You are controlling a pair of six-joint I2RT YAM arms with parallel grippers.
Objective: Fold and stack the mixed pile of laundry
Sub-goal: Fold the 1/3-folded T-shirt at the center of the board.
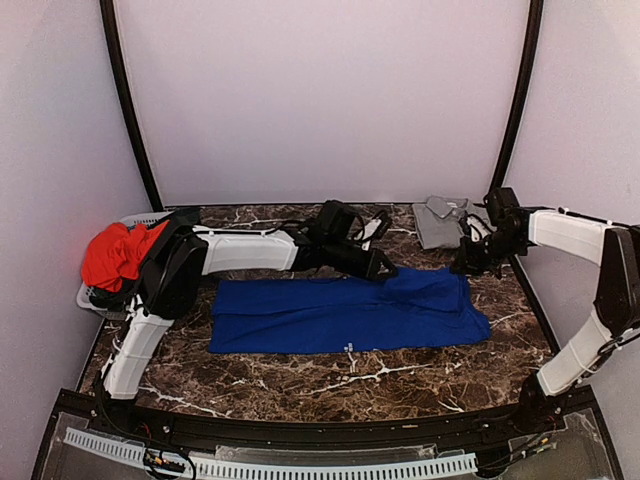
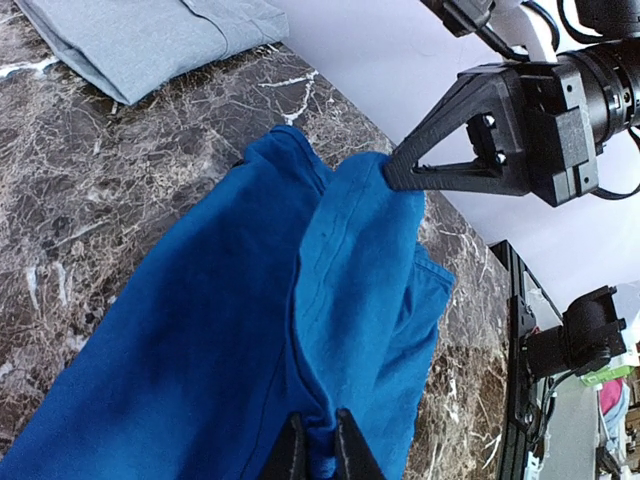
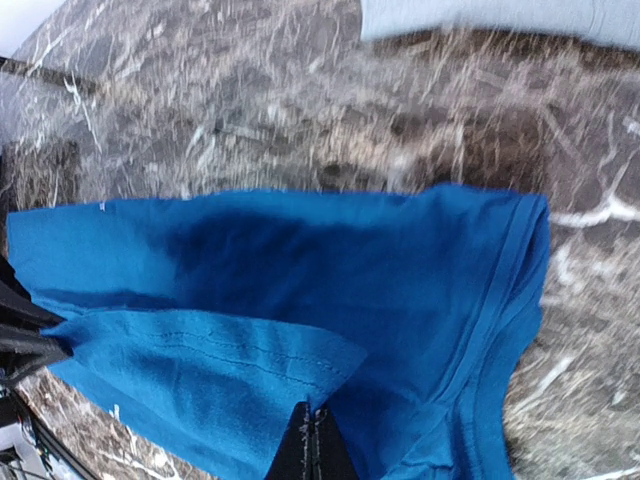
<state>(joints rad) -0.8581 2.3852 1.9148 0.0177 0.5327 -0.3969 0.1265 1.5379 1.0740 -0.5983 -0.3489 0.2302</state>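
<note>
A blue T-shirt [image 1: 340, 318] lies spread across the middle of the marble counter [image 1: 330, 385], mid-fold. The left hand [image 1: 383, 266], at the shirt's 1 o'clock, and the right hand [image 1: 466, 262], at its 2 o'clock, each pinch its far edge. A grey shirt [image 1: 438, 225] sits folded at the counter's 1 o'clock. A red-orange garment [image 1: 115, 255] lies heaped in the basket [image 1: 88, 298] at 9 o'clock. One item looks finished; most remains.

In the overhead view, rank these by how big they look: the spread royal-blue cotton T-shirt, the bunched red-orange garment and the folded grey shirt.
1. royal-blue T-shirt, spread flat, clearly largest.
2. red-orange garment, bunched.
3. folded grey shirt, only slightly smaller; the right arm covers its edge, so this ranking is unsure.
</note>
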